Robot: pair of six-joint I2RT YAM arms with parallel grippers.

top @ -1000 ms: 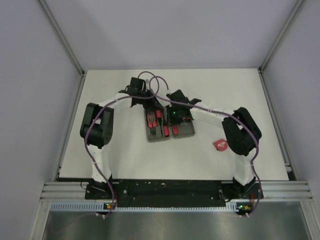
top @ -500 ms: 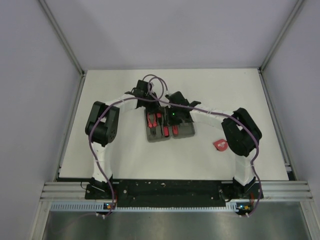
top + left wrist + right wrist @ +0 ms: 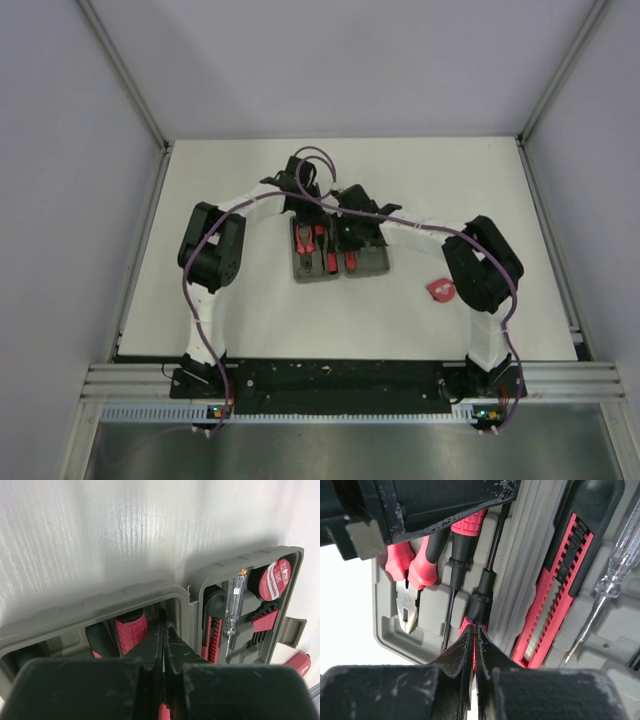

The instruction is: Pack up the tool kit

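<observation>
The tool kit case lies open and flat at mid-table. Its left half holds red-handled pliers and screwdrivers. The right half holds the red knife, a clear tester screwdriver and a tape roll. My left gripper is shut, its tips just above the left half's edge by the hinge, beside a ribbed red handle. My right gripper is shut, its tips down on a screwdriver's red handle at the black collar. The red tape measure lies on the table right of the case.
Both arms arch over the case from either side, their purple cables crossing above it. The case's latch tab sticks out at the right edge, with a red rounded object just beyond it. White walls enclose the table.
Both grippers have closed. The left gripper has turned and come down a little at the case's far edge. The right arm has barely moved.
</observation>
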